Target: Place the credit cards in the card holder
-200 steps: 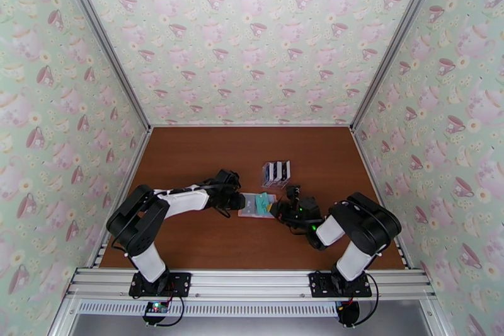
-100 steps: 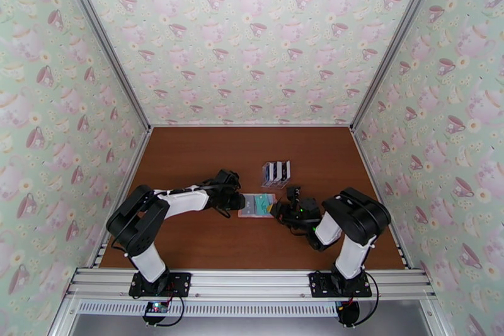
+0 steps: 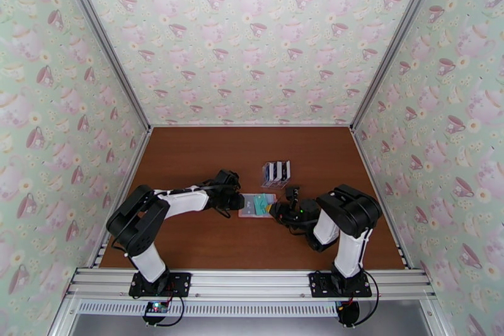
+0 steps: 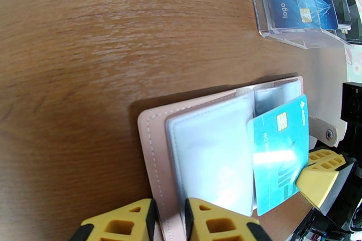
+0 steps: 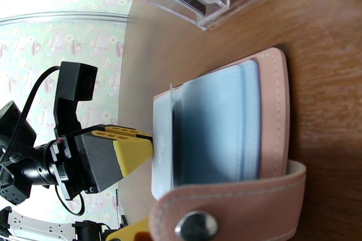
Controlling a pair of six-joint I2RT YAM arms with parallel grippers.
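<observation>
The left end effector [image 4: 169,212] pinched the edge of the open card holder [image 4: 151,147], jaws nearly together, on the counter [image 4: 90,56]. The right end effector [image 4: 314,175], fully closed, gripped a teal credit card [image 4: 276,165] over its pockets.

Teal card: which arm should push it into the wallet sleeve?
Right. The right gripper is shut on the teal card at its outer corner, with the card still outside the sleeve. The left gripper grips the card holder by its near edge, steadying it; probably best left there.
</observation>
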